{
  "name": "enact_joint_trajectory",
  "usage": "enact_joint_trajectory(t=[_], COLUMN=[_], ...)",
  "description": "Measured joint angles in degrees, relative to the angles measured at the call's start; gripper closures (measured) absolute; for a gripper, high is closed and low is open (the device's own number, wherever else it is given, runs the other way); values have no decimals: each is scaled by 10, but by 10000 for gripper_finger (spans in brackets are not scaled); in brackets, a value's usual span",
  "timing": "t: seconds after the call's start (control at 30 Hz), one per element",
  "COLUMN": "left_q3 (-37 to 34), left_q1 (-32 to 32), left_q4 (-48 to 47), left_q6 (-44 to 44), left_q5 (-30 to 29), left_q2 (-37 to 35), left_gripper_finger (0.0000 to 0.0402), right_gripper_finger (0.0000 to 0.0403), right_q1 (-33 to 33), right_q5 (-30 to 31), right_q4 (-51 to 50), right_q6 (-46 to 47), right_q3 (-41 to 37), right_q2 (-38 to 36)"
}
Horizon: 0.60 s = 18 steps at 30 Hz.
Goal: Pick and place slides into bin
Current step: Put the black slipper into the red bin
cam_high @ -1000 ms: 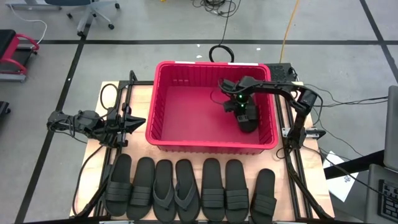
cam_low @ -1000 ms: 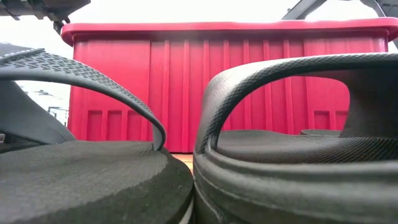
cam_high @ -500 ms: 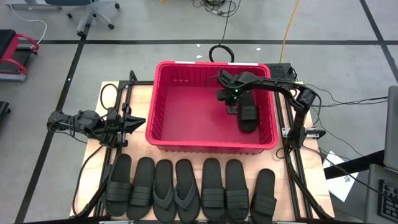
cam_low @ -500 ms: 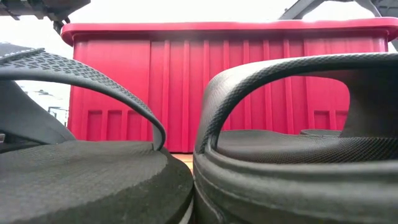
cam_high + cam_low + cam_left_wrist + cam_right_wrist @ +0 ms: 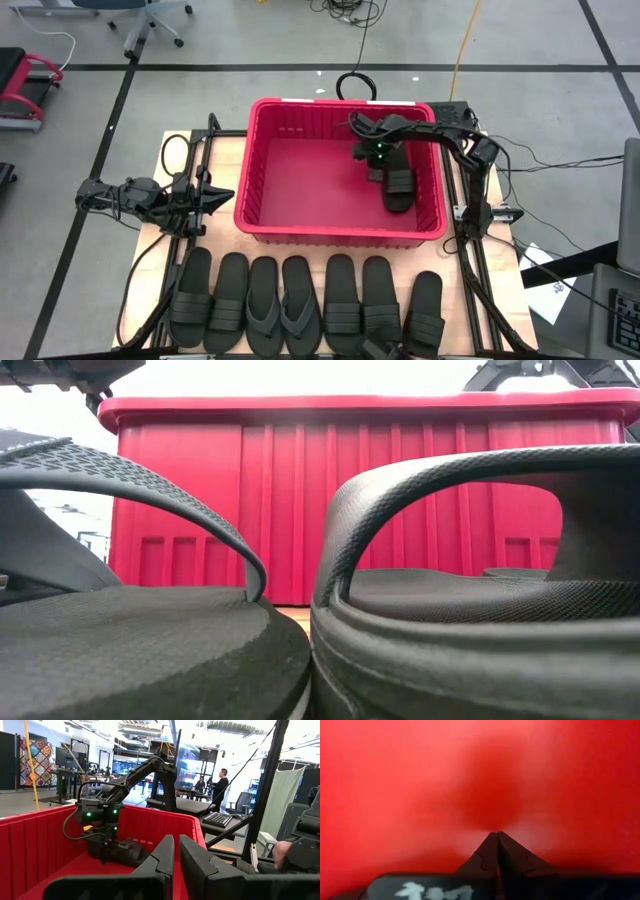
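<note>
Row of slides (image 5: 310,292): seven of them lie side by side along the bottom of the high view, just in front of the bin. Two are thong flip-flops, near the middle of the row. None of my grippers touches them.

Bin (image 5: 340,231): big and red, in the middle of the high view, just past the row.

Slide in the bin (image 5: 398,187): one lies flat on the bin floor, at the right side of the bin.

My right gripper (image 5: 373,174): it is inside the bin, at the far end of that slide. In its own wrist view the two fingers are pressed together with nothing between them. It looks at the red bin.

My left gripper (image 5: 222,195): it waits at the left of the high view, just outside the bin's left wall. Its fingers sit nearly together and hold nothing.

Step now: I think one slide is dropped off, and seven are left.

Next move: I guess my right arm must lift clear of the bin rim, go to the nearest slide in the row, and open wide for its strap.
</note>
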Motion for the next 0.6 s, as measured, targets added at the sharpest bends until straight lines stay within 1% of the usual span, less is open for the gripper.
enact_joint_trajectory(t=[0.3,0.5,0.6], left_q3=[0,0,0], left_q1=[0,0,0], left_q4=[0,0,0], left_q6=[0,-2,-2], left_q5=[0,0,0], left_q2=[0,0,0], left_gripper_finger=[376,376,376], right_gripper_finger=[403,403,403], right_q1=[-35,-42,-42], right_q5=[0,2,18], right_q4=[-19,-24,-10], right_q6=[4,1,4], right_q3=[0,0,0], right_q2=[0,0,-2])
